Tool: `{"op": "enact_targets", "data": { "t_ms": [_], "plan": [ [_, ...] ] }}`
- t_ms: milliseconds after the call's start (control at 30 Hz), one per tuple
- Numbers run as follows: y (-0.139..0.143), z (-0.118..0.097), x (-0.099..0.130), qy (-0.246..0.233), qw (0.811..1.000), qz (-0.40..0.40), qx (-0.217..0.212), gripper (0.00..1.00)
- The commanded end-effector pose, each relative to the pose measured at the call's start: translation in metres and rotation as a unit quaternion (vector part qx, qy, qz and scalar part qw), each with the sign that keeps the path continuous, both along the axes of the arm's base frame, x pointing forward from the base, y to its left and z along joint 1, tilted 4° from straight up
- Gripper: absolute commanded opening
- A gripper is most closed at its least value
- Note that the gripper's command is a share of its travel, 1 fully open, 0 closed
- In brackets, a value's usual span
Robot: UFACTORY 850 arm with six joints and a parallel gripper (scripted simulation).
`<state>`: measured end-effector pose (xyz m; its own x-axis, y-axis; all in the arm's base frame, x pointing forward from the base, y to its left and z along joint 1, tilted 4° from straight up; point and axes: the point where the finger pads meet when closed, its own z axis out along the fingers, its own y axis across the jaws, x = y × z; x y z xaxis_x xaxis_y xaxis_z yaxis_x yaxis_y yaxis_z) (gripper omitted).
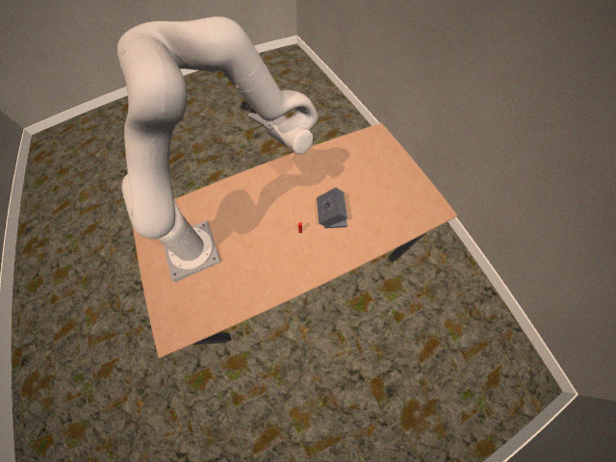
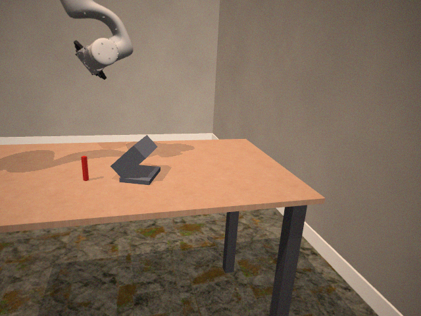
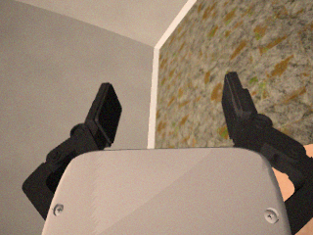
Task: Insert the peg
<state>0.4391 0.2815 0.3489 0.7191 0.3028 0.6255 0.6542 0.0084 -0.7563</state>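
Note:
A small red peg [image 1: 300, 227] stands upright on the table, just left of the grey sloped panel [image 1: 332, 207]; it also shows in the exterior view [image 2: 85, 168] beside the panel [image 2: 135, 162]. A small hole shows in the panel's sloped face [image 1: 327, 203]. My gripper [image 2: 89, 60] is high above the table's far side, well away from the peg and panel. In the wrist view its two black fingers stand wide apart with nothing between them [image 3: 171, 112], pointing at the wall and floor.
The arm's base plate [image 1: 192, 252] is bolted at the table's left end. The table edge runs close behind the gripper. Walls enclose the floor.

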Motion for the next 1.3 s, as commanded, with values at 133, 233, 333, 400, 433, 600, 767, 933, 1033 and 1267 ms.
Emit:
{"op": "enact_targets", "data": {
  "t_ms": [133, 233, 333, 400, 433, 600, 767, 933, 1033, 1267],
  "plan": [
    [0.000, 0.001, 0.000, -0.001, 1.000, 0.000, 0.000, 1.00],
    [0.000, 0.001, 0.000, -0.001, 1.000, 0.000, 0.000, 1.00],
    [0.000, 0.001, 0.000, -0.001, 1.000, 0.000, 0.000, 1.00],
    [0.000, 0.001, 0.000, -0.001, 1.000, 0.000, 0.000, 1.00],
    [0.000, 0.001, 0.000, -0.001, 1.000, 0.000, 0.000, 1.00],
    [-0.002, -0.002, 0.000, 0.005, 1.000, 0.000, -0.007, 1.00],
    [-0.017, -0.021, -0.004, 0.049, 0.997, -0.006, -0.059, 1.00],
    [-0.035, -0.041, -0.008, 0.091, 0.989, -0.017, -0.113, 1.00],
    [-0.046, -0.053, -0.010, 0.115, 0.982, -0.025, -0.145, 1.00],
    [-0.066, -0.071, -0.013, 0.152, 0.968, -0.043, -0.197, 1.00]
  ]
}}
